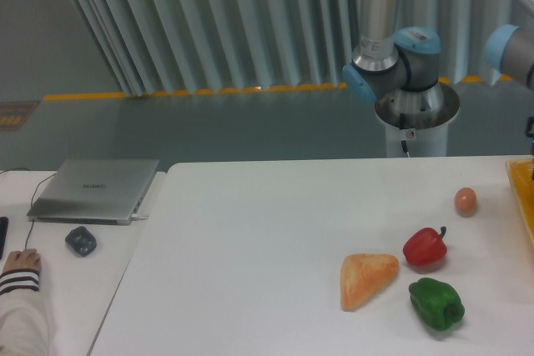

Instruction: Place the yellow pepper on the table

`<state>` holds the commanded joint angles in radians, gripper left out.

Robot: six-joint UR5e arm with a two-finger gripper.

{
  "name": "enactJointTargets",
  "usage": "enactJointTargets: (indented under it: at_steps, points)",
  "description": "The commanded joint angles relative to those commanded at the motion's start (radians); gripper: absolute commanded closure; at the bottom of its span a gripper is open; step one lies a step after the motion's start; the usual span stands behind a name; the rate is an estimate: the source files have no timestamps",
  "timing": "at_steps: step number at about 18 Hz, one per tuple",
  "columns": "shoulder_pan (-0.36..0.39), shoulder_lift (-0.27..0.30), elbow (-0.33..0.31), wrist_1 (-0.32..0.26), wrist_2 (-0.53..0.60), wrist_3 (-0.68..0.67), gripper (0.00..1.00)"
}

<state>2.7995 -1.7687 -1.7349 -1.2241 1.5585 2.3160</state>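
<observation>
Fixed camera, looking across the large white smooth tabletop: your UR5e arm stands behind the far right edge, its grey-and-blue shoulder joints in view, but the wrist runs out past the right border and the two-finger gripper cannot be seen, so you cannot tell whether its jaws are apart, closed or carrying anything. The glossy yellow bell pepper you are after shows nowhere in this view. A yellow-orange tray just cuts into the picture at the right edge, beside where the arm leaves it; the pepper probably lies that way, off to the right, though nothing here proves it. On the table sit a glossy red bell pepper, a glossy green bell pepper just in front of it, a tan triangular wedge of bread to their left and a small orange egg-shaped item further back. Bare white surface stretches left of these, which reads as the natural side for setting the pepper down
</observation>
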Motion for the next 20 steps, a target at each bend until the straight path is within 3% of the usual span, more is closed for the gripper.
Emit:
enactJointTargets:
  at_steps: [9,20]
  points:
    - [0.104,-0.023,0.005,-0.003,-0.006,0.025,0.0]
    - [0.098,-0.026,0.029,-0.04,0.0,-0.004,0.0]
